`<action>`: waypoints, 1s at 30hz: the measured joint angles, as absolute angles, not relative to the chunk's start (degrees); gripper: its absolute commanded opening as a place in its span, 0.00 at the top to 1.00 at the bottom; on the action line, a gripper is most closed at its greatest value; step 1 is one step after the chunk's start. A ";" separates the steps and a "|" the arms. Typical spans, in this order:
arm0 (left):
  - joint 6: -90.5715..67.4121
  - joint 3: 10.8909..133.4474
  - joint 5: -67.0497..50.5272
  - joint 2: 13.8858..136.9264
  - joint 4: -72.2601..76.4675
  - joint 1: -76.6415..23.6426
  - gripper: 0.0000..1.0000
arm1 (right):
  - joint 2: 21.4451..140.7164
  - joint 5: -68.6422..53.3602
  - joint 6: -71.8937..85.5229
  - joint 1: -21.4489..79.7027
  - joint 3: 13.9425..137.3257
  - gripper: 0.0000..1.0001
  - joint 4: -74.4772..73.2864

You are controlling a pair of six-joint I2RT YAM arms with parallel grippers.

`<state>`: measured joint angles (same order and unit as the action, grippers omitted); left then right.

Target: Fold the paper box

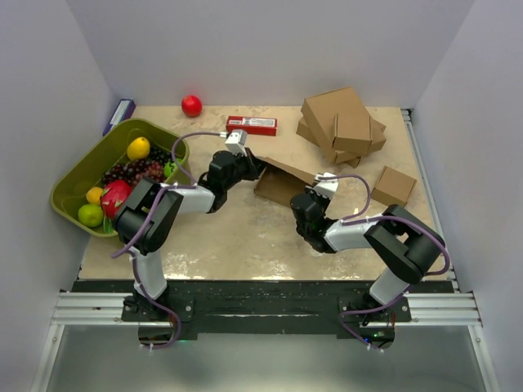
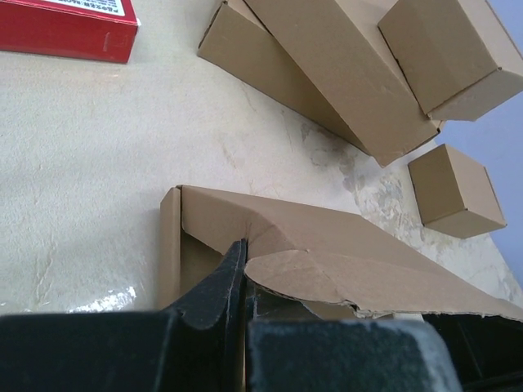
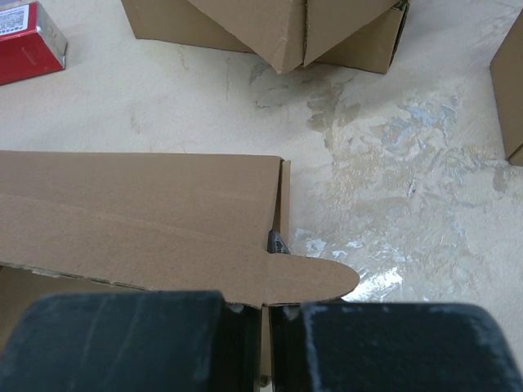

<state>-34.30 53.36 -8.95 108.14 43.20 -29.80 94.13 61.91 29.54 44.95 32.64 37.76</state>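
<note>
The paper box is a brown cardboard mailer, half folded, in the middle of the table between both arms. Its lid panel slopes up at an angle. My left gripper meets its far-left corner and my right gripper its right end. In the left wrist view the fingers are pressed together on a side wall of the paper box, under a rounded flap. In the right wrist view my right gripper is shut on a thin wall of the paper box, and a rounded flap covers the fingertips.
A pile of brown boxes lies at the back right, with a small cube-like box nearer. A red carton and a red ball are at the back. A green basket of fruit stands on the left.
</note>
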 measured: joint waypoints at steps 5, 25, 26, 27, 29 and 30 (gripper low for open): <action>-30.06 51.81 -7.14 108.12 43.13 -30.46 1.00 | 94.13 61.87 29.52 44.91 32.64 0.97 37.71; -18.41 48.25 4.99 106.02 40.95 -37.32 1.00 | 79.07 49.19 28.64 44.99 28.75 0.18 25.23; -18.39 48.10 4.99 105.91 40.93 -37.32 1.00 | 77.69 47.68 28.49 45.01 28.64 0.18 23.77; -18.39 48.01 5.02 105.82 40.86 -37.32 1.00 | 76.47 46.13 28.36 45.01 28.64 0.18 22.35; -18.39 47.99 5.06 105.73 40.75 -37.32 1.00 | 74.04 42.74 28.29 45.01 28.64 0.17 19.05; -18.39 47.99 5.15 105.73 40.73 -37.32 1.00 | 72.84 41.41 28.34 45.01 28.64 0.17 17.43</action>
<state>-18.39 47.99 5.15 105.73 40.73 -37.32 72.84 41.41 28.34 45.01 28.64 17.43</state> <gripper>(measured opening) 0.021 0.823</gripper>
